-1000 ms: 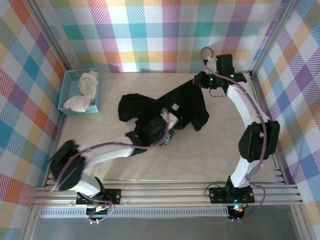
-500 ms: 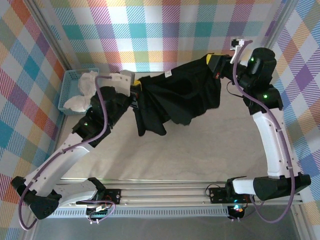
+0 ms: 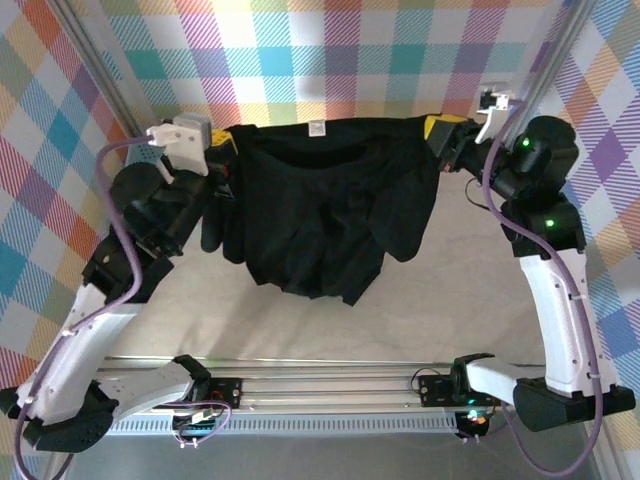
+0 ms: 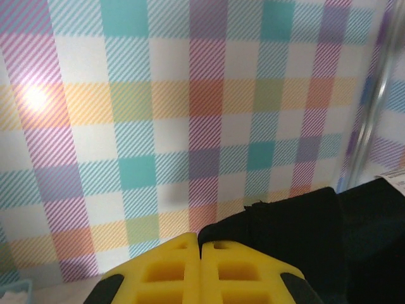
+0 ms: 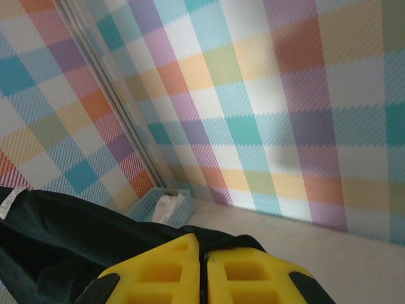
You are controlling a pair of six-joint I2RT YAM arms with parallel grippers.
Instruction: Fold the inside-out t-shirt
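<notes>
The black t-shirt [image 3: 320,210] hangs spread in the air between my two grippers, its top edge stretched level and a white label at the collar. My left gripper [image 3: 222,150] is shut on the shirt's left shoulder; in the left wrist view black cloth [image 4: 316,234] comes out from between the closed yellow fingertips [image 4: 177,266]. My right gripper [image 3: 437,135] is shut on the right shoulder, and in the right wrist view the cloth [image 5: 63,234] is pinched between the yellow pads [image 5: 253,272]. The shirt's lower hem dangles above the table [image 3: 450,300]. No print shows.
A light-blue basket [image 5: 147,208] with white cloth [image 5: 166,204] in it stands at the back left by the plaid wall. Metal frame posts [image 3: 560,50] rise at the corners. Both arm bases sit on the near rail [image 3: 330,385].
Both arms have raised the shirt off the table and pulled apart, so it went from a bunched heap to hanging stretched out. The left arm swung up and left.
</notes>
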